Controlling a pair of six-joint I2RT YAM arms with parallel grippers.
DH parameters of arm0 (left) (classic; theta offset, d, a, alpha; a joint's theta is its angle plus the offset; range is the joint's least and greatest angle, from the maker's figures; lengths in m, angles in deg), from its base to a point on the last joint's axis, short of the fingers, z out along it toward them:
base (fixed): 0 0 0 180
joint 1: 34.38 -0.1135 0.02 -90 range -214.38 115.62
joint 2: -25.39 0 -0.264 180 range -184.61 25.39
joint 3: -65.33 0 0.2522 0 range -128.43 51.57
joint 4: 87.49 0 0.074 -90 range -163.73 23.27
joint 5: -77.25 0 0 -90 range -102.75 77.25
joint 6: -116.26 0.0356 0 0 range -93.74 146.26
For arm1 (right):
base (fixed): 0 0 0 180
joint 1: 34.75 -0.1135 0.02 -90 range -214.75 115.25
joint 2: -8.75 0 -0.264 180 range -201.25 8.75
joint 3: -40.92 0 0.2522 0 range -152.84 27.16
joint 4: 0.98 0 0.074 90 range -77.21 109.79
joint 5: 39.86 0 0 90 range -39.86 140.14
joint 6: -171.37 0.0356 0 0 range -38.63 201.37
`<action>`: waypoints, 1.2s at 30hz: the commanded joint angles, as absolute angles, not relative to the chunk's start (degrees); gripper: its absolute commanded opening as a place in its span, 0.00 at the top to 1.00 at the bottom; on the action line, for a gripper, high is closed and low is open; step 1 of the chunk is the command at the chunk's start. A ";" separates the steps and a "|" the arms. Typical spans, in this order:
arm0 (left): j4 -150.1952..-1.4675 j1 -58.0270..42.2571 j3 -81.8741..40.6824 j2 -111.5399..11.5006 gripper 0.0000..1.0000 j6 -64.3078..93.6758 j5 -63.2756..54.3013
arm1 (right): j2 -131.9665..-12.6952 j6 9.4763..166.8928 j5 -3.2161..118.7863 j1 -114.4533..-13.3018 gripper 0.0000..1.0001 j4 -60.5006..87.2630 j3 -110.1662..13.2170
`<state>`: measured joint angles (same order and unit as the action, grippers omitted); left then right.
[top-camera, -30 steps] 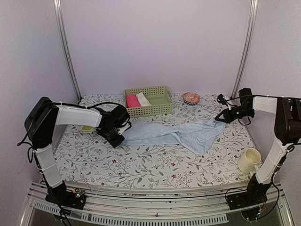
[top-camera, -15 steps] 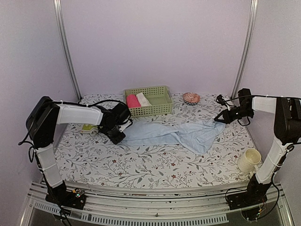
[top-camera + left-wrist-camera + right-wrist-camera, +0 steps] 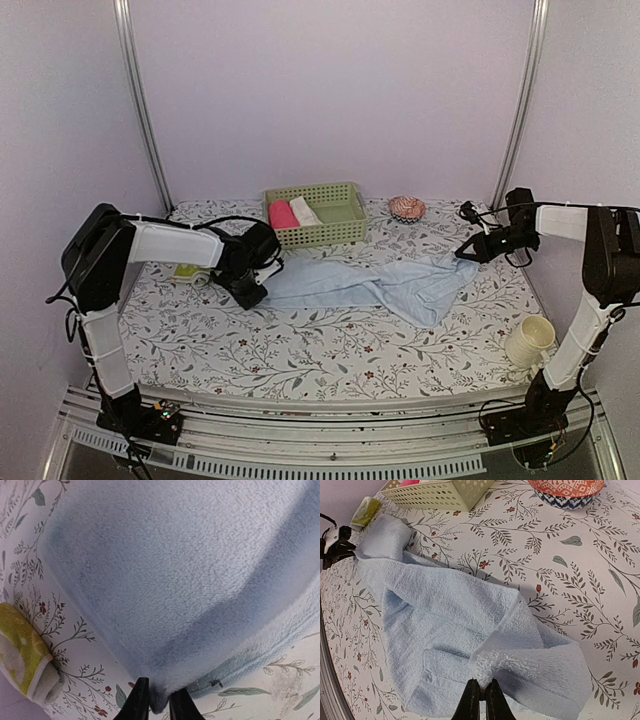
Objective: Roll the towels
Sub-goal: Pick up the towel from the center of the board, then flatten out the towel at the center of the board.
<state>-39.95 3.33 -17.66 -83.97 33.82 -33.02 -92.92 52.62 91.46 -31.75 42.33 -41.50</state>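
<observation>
The plain light blue terry towel (image 3: 375,284) lies spread and rumpled across the middle of the floral-printed table cover (image 3: 300,350), in front of the pale green perforated plastic basket (image 3: 335,231).

The overhead view shows the left gripper (image 3: 254,291) at the towel's left end and the right gripper (image 3: 464,252) at its right corner, which is raised off the table, but it is too distant to show either grip.

The left wrist view does. Towel pile fills most of that frame, and at the bottom edge the black fingertips (image 3: 141,706) stand narrow, with the folded hem of the towel pinched between them. The right wrist view shows its dark fingers (image 3: 470,700) closed tight on a fluffy tuft of the corner at the bottom centre.

The yellow-green printed cloth (image 3: 187,273) is a small patch behind the left arm in the overhead view. In the left wrist view it shows at lower left as a rolled bundle (image 3: 22,662) lying apart from the blue towel.

Only the overhead view shows the pink roll (image 3: 283,214) and the cream-white roll (image 3: 305,211) side by side in the basket's left end, and the cream cup (image 3: 529,341) at lower right. The red patterned bowl (image 3: 565,490) shows clearest at the top right of the right wrist view.
</observation>
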 commanded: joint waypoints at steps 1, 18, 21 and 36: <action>-40.22 2.97 -17.56 -85.28 0.89 34.51 -35.14 | -93.59 52.02 93.19 -32.11 0.94 43.14 -41.51; -28.25 0.68 -29.22 -66.24 1.00 29.39 -44.63 | -85.57 52.92 89.51 -30.84 0.97 58.17 -68.41; -24.97 0.68 -32.14 -62.41 1.00 26.37 -45.61 | -83.70 53.40 88.84 -30.55 0.97 61.56 -74.02; -22.24 4.28 -26.82 -34.30 1.00 14.54 -35.09 | -56.97 50.71 96.99 -30.45 0.97 65.81 -58.54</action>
<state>-23.18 1.95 -30.12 -39.45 18.95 -40.61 -65.38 53.05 92.30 -30.61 62.67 -63.62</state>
